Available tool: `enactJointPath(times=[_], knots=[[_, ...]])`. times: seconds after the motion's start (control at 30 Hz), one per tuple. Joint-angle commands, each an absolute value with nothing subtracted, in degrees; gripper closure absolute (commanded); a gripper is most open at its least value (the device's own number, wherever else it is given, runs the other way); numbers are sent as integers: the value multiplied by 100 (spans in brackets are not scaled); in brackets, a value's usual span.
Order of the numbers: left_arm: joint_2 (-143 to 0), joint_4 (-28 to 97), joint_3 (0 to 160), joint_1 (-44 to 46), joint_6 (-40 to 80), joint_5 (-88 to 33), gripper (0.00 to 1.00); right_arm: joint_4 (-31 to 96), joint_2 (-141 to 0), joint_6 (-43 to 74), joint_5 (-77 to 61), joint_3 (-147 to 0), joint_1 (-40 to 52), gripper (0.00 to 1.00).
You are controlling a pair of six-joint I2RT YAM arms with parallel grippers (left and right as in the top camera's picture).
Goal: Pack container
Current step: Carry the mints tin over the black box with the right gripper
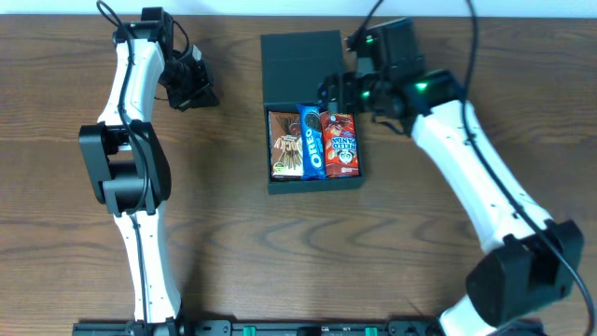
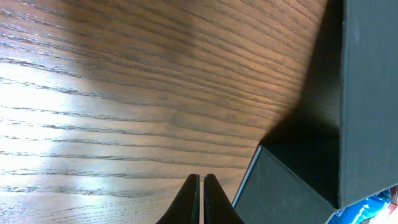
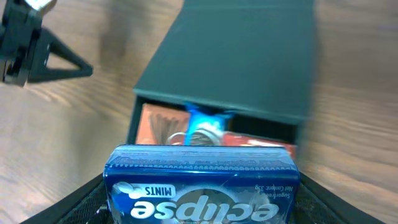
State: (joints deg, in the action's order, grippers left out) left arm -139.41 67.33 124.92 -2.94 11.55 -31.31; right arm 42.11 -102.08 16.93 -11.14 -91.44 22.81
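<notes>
The dark teal container lies open at the table's middle, its lid folded back. Inside lie a brown snack packet, a blue Oreo packet and a red Hello Panda packet. My right gripper hovers over the box's far right part, shut on a blue Eclipse mints tin. The right wrist view shows the lid and the packets beyond the tin. My left gripper is shut and empty, left of the box; its fingertips hang above the wood beside the container's wall.
Bare brown wooden table lies around the box. The left arm stands at the left and the right arm reaches in from the right.
</notes>
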Motion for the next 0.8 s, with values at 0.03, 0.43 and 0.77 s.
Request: enactJointPath(times=[0.03, 0.43, 0.77], knots=[[-13981, 6777, 12488, -298, 939, -3155, 94, 4156, -10700, 1693, -1081, -9214, 2814, 96], [-13974, 6901, 12488, -303, 722, -3133, 94, 4705, -10936, -2014, -2681, -9216, 2987, 99], [-13974, 6941, 12488, -303, 674, -3107, 94, 4882, -10940, -4836, -1929, -9216, 3039, 99]])
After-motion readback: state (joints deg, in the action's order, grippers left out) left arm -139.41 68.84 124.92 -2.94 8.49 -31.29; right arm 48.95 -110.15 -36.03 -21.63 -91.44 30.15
